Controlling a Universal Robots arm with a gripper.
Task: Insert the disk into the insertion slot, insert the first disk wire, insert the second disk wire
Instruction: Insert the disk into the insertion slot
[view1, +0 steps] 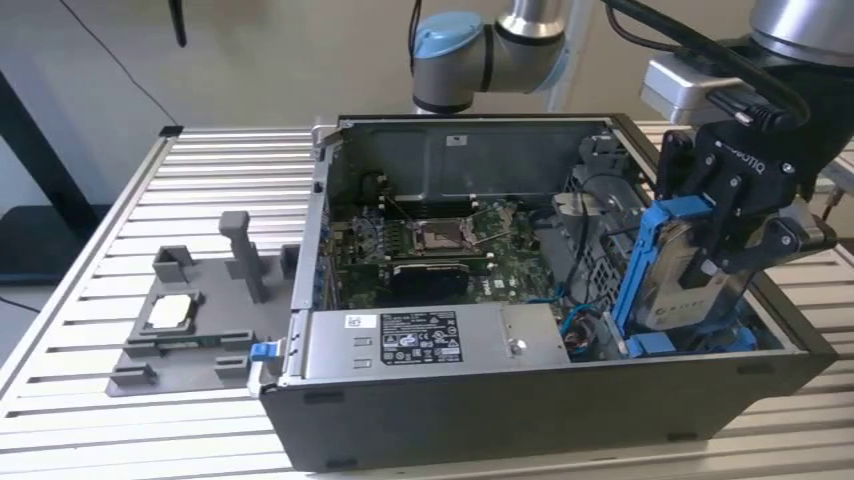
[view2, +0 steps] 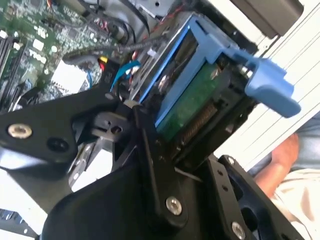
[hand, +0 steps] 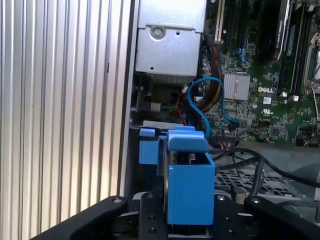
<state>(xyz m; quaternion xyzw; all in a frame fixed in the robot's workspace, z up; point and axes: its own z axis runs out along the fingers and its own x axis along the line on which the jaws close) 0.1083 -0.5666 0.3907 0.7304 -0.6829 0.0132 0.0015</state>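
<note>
Power supply (view1: 523, 345) white label (view1: 420, 338): print too small to read. Disk (view1: 671, 250) sticker (view1: 687, 296): illegible. Motherboard (hand: 260, 107) white logo (hand: 265, 90): brand mark only.

**Desk:** Soft, even light across the exterior view; the slatted table (view1: 80, 300) reads pale and bright; the open computer case (view1: 507, 420) is shaded along its floor.

**Photographer:** In the first wrist view the slats carry long streaks of glare; in the second wrist view they wash out to white behind the disk (view2: 192, 100).

**Desk:** And the gripper (view1: 741, 235)?

**Photographer:** Near-black in the exterior view, little detail; the disk's blue carrier glows vivid against it.
</note>
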